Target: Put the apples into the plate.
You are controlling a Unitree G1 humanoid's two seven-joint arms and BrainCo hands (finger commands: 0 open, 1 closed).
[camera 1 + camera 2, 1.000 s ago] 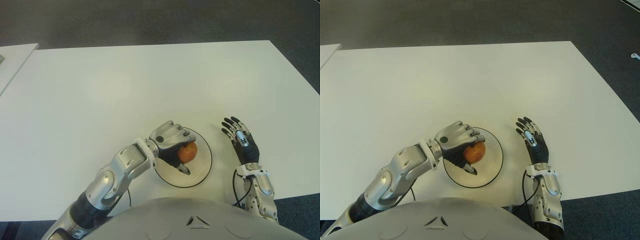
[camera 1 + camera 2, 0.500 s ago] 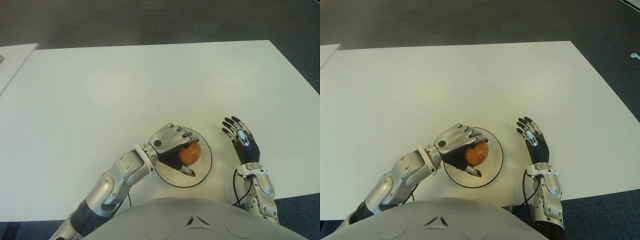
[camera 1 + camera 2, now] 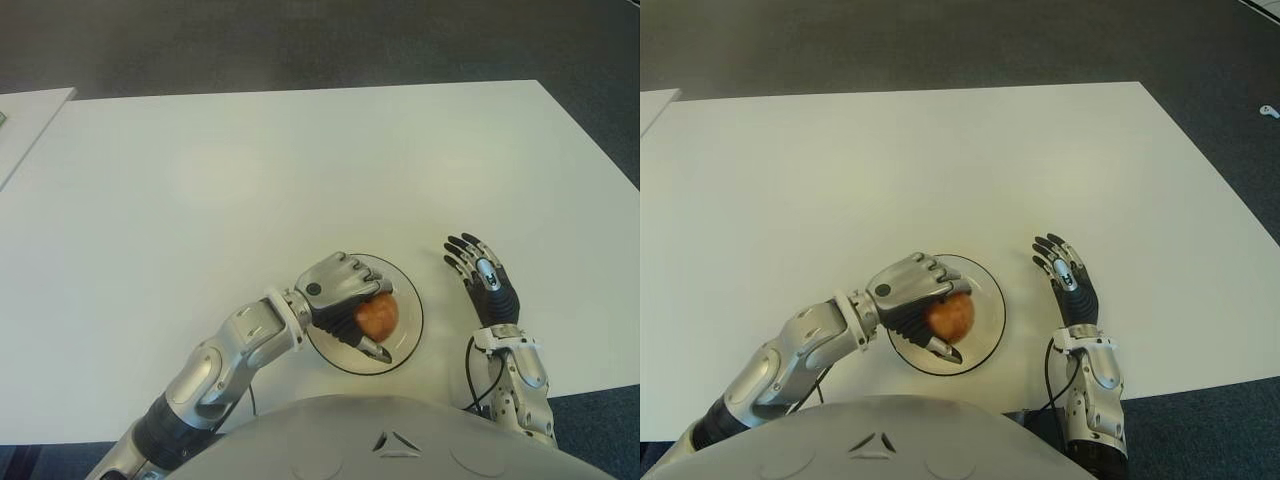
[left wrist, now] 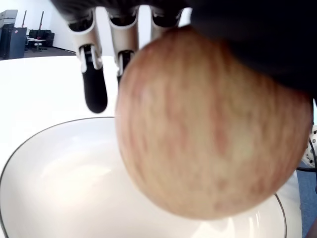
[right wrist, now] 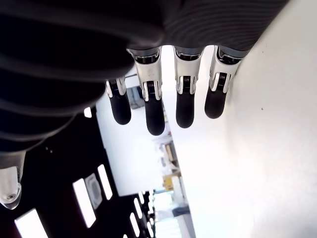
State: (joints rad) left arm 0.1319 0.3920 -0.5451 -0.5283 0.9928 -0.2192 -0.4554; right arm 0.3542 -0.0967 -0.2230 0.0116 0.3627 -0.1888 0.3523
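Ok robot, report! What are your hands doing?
Left hand shut on apple, over the plate. Right hand open, beside the plate's right. Nothing in the way.

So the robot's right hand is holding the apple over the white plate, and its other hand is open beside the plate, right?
Not quite: the left hand holds the apple over the white plate, as the left eye view shows. The right hand is the open one, beside the plate on its right.

Quick count: just one apple and one white plate with a dark rim on the one big white worktop. Two robot hands in view, the left hand and the right hand, and a corner of a second worktop at the far left.
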